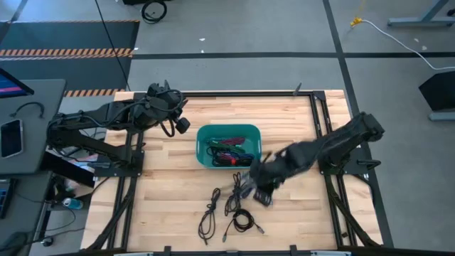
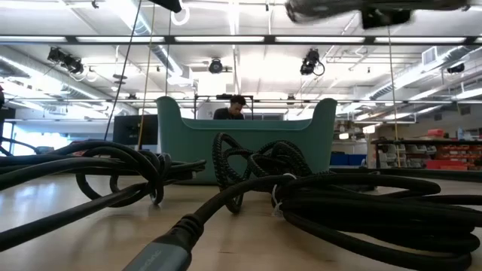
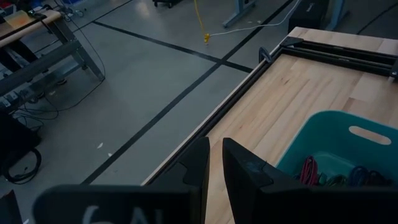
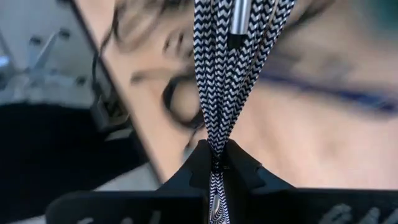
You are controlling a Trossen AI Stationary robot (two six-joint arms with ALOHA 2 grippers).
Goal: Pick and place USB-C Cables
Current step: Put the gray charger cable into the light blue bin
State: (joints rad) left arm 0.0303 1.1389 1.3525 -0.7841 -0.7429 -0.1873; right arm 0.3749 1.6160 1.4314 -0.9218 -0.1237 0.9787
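The right gripper [image 4: 214, 163] is closed on a black-and-white braided USB-C cable [image 4: 231, 74], pinched at its fold and hanging over the table [image 1: 170, 206] just in front of the teal bin [image 1: 202, 136], while 3 other black cables [image 1: 231, 210] lie on the wood and several coloured ones [image 1: 231, 151] are already inside the bin. The left gripper [image 3: 213, 163] waits nearly closed and empty beside the bin. The cable seems light, soft and floppy, so I judge the middle of the bundle is the best place to hold it, because the loose ends can swing and catch the rim

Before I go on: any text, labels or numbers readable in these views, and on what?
None can be read for certain.
Left gripper: pale marks on its body, blurred, perhaps "6A".
Right gripper, shut on a braided black-and-white cable: similar pale marks, blurred, unreadable.
Teal bin: no label visible.
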